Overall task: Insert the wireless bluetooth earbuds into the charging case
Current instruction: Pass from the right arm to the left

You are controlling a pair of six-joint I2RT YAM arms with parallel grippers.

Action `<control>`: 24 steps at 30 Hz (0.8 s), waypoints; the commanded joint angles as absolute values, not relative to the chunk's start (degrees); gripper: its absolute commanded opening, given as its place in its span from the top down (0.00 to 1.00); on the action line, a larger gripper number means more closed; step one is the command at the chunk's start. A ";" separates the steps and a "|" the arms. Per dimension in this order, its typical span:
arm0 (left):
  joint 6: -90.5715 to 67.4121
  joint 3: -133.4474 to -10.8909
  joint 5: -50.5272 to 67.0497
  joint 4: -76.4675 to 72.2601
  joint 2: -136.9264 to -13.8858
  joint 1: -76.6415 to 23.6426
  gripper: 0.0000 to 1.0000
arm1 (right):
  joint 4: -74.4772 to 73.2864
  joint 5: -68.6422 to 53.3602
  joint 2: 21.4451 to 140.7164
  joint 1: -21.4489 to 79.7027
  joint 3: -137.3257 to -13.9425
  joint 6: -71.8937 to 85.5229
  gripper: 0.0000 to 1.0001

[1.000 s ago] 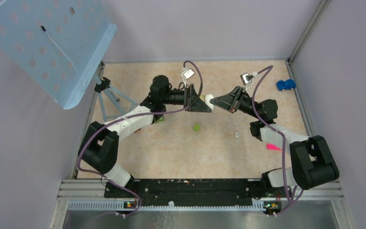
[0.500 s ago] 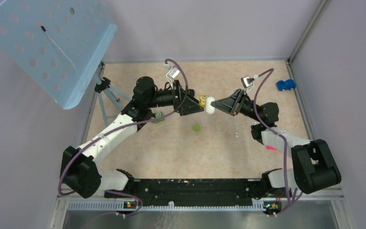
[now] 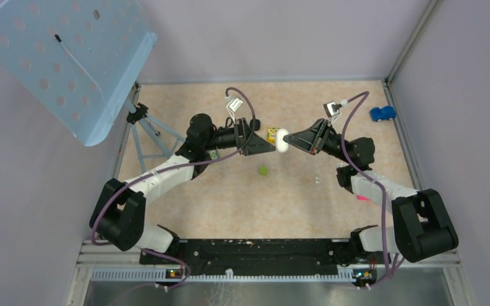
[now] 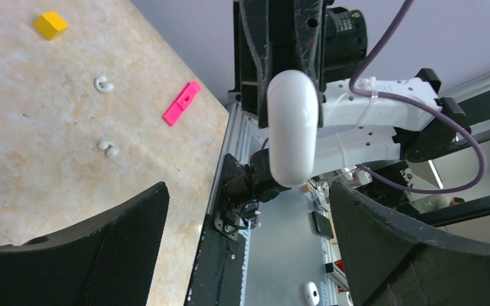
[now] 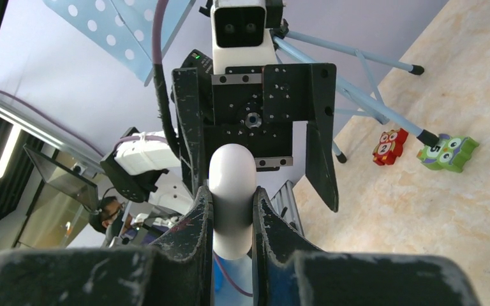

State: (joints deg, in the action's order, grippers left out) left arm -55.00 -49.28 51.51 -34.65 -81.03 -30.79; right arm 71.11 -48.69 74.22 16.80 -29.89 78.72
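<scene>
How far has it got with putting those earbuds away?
Early days. Done: the right pincer holds the white charging case up off the table. In hand: the left pincer stands open facing it. Left: the case looks shut, and both small white earbuds lie loose on the table, neither inserted.

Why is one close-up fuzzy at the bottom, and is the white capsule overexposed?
Right wrist view: the right gripper sits near the lens, so its jaws blur at the bottom; the charging case they clamp looks washed out. Left wrist view: the left gripper, jaws open, is dark but crisp. Top view: even light, faint shadows.
</scene>
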 commanded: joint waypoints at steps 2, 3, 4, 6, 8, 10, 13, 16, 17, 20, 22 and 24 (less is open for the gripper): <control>-58.45 -50.14 50.90 -43.33 -80.50 -31.35 0.07 | 73.45 -48.90 72.63 16.64 -29.95 78.59 1.00; -58.76 -50.11 50.90 -43.64 -80.71 -31.37 0.10 | 73.51 -49.02 72.66 16.64 -30.03 78.65 1.00; -59.12 -50.09 51.15 -44.26 -81.03 -31.52 0.12 | 73.44 -49.14 72.69 16.71 -30.14 78.54 1.00; -60.05 -50.02 51.63 -45.92 -81.80 -31.72 0.18 | 73.18 -49.22 72.69 16.72 -30.23 78.49 1.00; -60.46 -50.50 52.12 -46.59 -82.74 -32.06 0.23 | 72.93 -49.22 72.78 16.70 -30.36 78.46 1.00; -60.61 -50.93 52.34 -46.78 -83.41 -32.33 0.27 | 72.26 -49.42 72.77 16.69 -30.62 78.40 1.00; -60.78 -51.94 52.37 -47.28 -84.15 -32.43 0.30 | 71.29 -49.85 72.86 16.70 -30.76 78.12 1.00; -61.47 -52.96 52.84 -48.29 -85.49 -32.64 0.33 | 70.73 -50.03 72.69 16.72 -30.68 77.92 1.00; -61.97 -53.04 52.89 -49.04 -85.78 -32.61 0.36 | 70.60 -50.07 72.64 16.71 -30.61 77.88 1.00; -63.16 -53.04 53.08 -50.38 -86.47 -32.64 0.40 | 70.40 -50.10 72.61 16.74 -30.67 77.74 1.00; -63.65 -52.88 53.31 -51.28 -86.78 -32.68 0.42 | 70.09 -50.10 72.61 16.70 -30.76 77.46 1.00; -63.97 -52.74 53.56 -51.82 -87.02 -32.72 0.45 | 70.04 -50.14 72.69 16.72 -30.59 77.29 1.00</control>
